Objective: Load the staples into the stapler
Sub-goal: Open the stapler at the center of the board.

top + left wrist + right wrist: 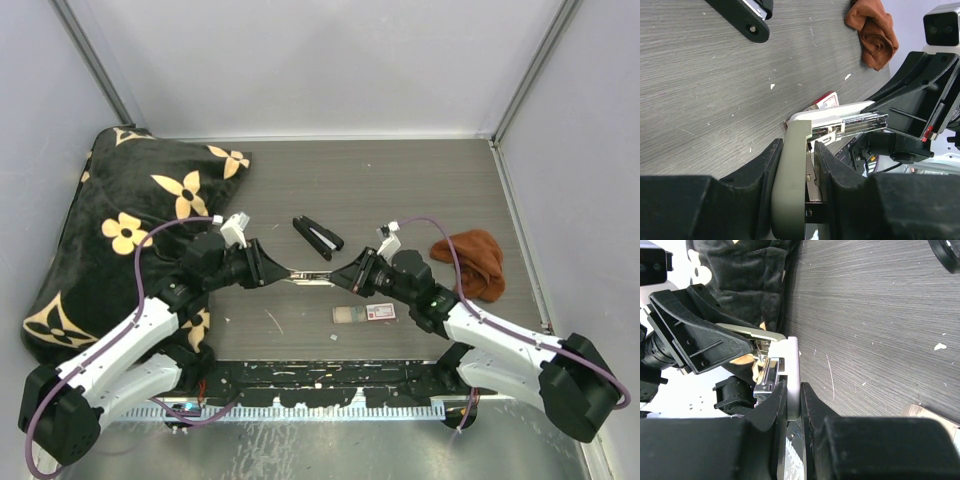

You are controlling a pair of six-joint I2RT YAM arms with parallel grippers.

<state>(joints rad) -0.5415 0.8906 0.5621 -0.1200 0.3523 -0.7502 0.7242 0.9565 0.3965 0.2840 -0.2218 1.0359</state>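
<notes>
The stapler is swung open and held off the table between both grippers. My left gripper is shut on its cream-green top arm. My right gripper is shut on its white base. The silvery metal magazine lies exposed between them. The small grey staples block lies on the table next to the red-and-white box, just in front of my right gripper. The box also peeks out behind the stapler in the left wrist view.
A black stapler lies at the table's middle back. A crumpled orange cloth sits to the right. A black flowered cushion fills the left side. White crumbs dot the wood surface.
</notes>
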